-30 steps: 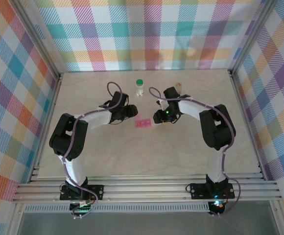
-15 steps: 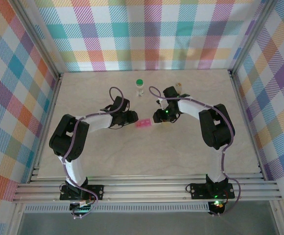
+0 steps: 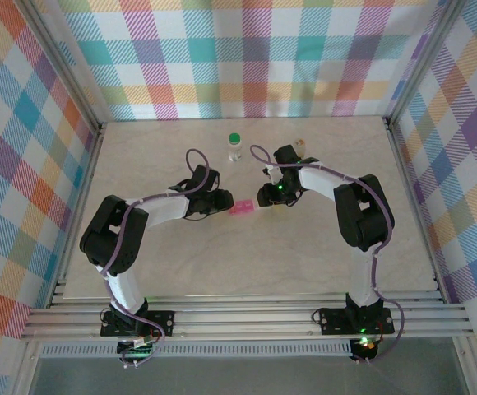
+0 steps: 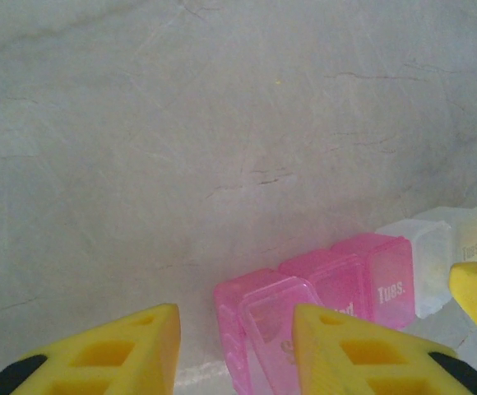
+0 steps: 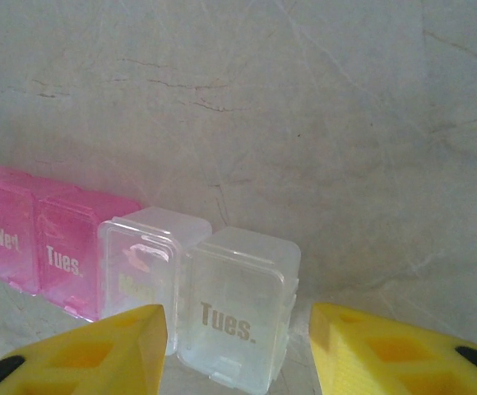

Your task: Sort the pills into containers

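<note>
Over the last second the left gripper (image 3: pixel 224 202) has slid back and toward the right gripper (image 3: pixel 265 197), which has not moved. The pink end of the strip (image 3: pixel 241 208) was just to the near side and right of the left gripper and now lies at its fingertips. Its jaws have been narrowing on the way. This looks like an approach to the pink end, either to steady the strip or to work a lid. No pill shows, so the sorting itself seems not yet begun.

From the left wrist, the left gripper (image 4: pixel 234 346) has its fingers (image 4: pixel 136 354) apart. The end container (image 4: pixel 263 329) sits just ahead of the gap, nearer the right-hand finger. Whether that finger touches it cannot be told; nothing is clamped.

From the right wrist, the right gripper (image 5: pixel 238 329) also has its jaws apart. They straddle the clear container (image 5: pixel 238 317) marked "Tues." at the strip's other end, with a sliver of table (image 5: pixel 304 123) to the right of it. No squeeze is evident. The rest of the strip runs off to that gripper's left.
</note>
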Action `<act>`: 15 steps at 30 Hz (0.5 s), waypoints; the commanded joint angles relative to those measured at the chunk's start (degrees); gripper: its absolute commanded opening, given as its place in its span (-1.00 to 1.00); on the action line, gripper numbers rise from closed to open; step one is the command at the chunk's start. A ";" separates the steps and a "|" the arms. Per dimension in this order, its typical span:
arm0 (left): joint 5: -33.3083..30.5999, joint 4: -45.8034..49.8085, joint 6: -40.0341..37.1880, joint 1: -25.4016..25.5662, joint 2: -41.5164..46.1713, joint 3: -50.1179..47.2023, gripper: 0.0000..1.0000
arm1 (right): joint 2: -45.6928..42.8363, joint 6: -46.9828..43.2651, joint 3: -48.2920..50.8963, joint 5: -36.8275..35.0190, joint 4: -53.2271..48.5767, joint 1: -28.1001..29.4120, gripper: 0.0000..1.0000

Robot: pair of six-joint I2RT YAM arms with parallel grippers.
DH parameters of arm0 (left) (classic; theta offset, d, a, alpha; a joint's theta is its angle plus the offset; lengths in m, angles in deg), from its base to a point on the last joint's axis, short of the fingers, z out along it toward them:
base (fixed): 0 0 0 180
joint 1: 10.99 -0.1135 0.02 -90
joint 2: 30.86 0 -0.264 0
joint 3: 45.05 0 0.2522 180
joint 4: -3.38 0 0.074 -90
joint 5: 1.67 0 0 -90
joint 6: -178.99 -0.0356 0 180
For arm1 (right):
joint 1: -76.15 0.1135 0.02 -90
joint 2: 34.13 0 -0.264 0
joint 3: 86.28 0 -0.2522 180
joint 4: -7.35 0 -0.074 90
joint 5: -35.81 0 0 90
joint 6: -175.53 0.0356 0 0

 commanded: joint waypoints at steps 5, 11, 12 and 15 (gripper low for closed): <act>0.26 1.63 -0.34 1.63 0.11 -0.66 -0.28 | 2.58 0.39 -0.72 -1.65 -2.09 0.38 0.02; -1.71 2.33 -0.10 2.82 -3.53 -1.69 -0.39 | 2.95 0.19 -1.29 -1.69 -2.61 0.44 0.02; -2.64 2.49 0.00 2.81 -4.09 -2.04 -0.47 | 3.15 0.10 -1.33 -1.65 -2.61 0.39 0.01; -4.61 2.30 0.18 2.60 -5.99 -3.36 -0.65 | 3.48 0.05 -1.56 -1.30 -2.60 0.39 0.02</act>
